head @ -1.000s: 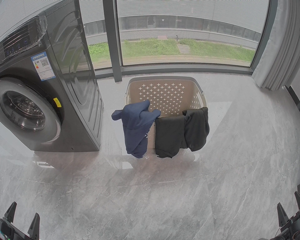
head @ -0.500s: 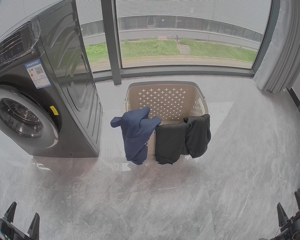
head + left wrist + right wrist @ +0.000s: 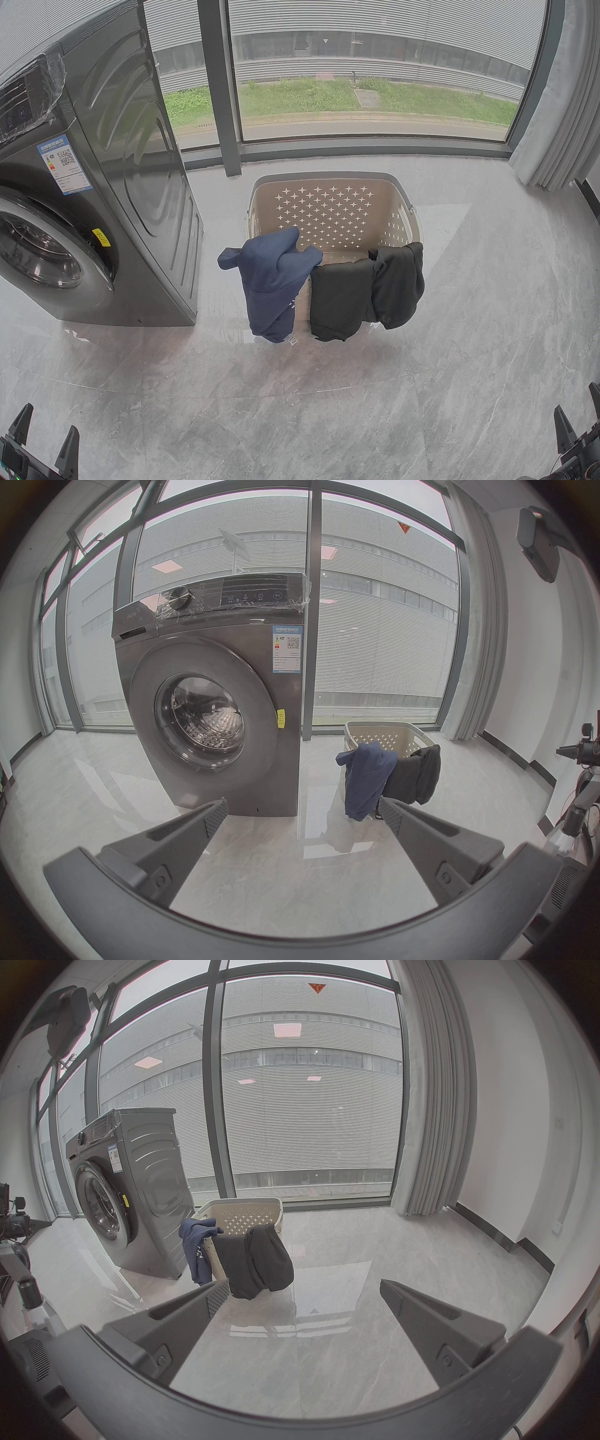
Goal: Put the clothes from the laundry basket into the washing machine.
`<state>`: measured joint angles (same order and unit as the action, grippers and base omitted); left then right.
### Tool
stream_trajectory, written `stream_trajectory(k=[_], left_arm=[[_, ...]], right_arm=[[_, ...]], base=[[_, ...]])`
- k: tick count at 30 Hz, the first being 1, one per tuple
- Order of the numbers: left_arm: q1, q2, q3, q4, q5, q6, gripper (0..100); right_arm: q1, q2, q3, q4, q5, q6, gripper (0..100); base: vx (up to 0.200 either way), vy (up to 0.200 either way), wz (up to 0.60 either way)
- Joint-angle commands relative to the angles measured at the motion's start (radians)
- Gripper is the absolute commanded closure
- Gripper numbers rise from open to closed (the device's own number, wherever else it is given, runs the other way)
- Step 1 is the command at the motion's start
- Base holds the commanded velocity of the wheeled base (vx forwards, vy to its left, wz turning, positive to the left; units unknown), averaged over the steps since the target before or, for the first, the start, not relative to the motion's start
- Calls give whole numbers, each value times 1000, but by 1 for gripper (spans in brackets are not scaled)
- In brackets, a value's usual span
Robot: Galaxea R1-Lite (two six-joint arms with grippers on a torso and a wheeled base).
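Beige plastic laundry basket (image 3: pixel 331 206), star-shaped holes in its walls, stands on the glossy grey tiled floor (image 3: pixel 375 406) before the floor-length window (image 3: pixel 375 69).

Clothes: three pieces, all draped over the basket's near rim and hanging down its outside.
- One navy blue garment (image 3: pixel 272 284) at the corner nearest the machine.
- Two charcoal-black garments: a flat one (image 3: pixel 337 300) in the middle, a bunched one (image 3: pixel 400 284) at the far corner. These two touch.

One dark grey front-loading washing machine (image 3: pixel 134 187), just beside the basket on the robot's left.

Left gripper (image 3: pixel 301 805): jaws spread wide, nothing held, low and well apart from the basket. Right gripper (image 3: pixel 303 1285): the same, wide apart and empty.

From the head, the look is down into the basket, onto its perforated far wall. The left wrist view takes the machine's front square on: round glass porthole, film-wrapped control panel. The right wrist view has the machine's ribbed side and a pale grey curtain (image 3: pixel 437 1085).
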<state>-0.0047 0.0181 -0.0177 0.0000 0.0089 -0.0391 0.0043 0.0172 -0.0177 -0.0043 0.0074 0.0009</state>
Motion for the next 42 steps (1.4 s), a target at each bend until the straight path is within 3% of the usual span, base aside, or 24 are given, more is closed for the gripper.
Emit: stream_trajectory(k=[1,10,22,31,42], left_arm=[[0,-13,16,0,0,-2,0],[0,-13,16,0,0,-2,0],[0,-13,16,0,0,-2,0],[2,-13,16,0,0,-2,0],[0,-13,16,0,3,-2,0]], right_arm=[[0,-17,18,0,0,1,0],[0,-17,18,0,0,1,0],[0,-17,18,0,0,1,0],[0,-17,18,0,0,1,0],[0,-17,18,0,2,1,0]], base=[[0,0,0],[0,-200,0],[0,0,0],[0,-200,0],[36,0,0]])
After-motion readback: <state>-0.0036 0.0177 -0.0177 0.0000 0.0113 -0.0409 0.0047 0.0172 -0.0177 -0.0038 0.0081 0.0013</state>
